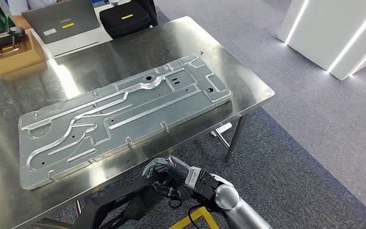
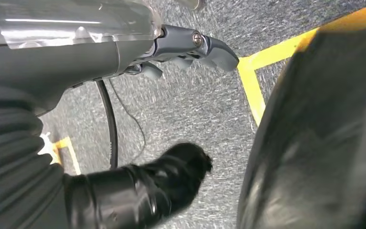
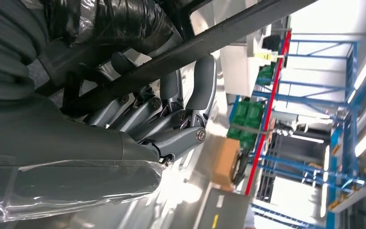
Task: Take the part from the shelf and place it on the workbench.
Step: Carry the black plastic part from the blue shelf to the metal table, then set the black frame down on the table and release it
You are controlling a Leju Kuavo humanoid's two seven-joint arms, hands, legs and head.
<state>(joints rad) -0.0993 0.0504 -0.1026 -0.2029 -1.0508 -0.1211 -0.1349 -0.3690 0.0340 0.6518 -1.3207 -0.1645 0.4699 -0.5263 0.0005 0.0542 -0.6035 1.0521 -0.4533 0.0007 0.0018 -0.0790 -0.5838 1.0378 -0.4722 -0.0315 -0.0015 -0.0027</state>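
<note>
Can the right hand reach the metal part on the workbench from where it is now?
Probably yes. The right hand hangs just below the workbench's near edge, holding a black bracket, and the metal part lies flat close to that edge with nothing between; it must first rise above the tabletop.

The right arm point(image 1: 240, 210) is shiny silver metal with a rounded joint, ending in a dark grey right hand point(image 1: 171, 174) with loose black cables. The left hand point(image 2: 190, 47) has grey fingers with visible screws, a ribbed grey cover and clear plastic wrap.
</note>
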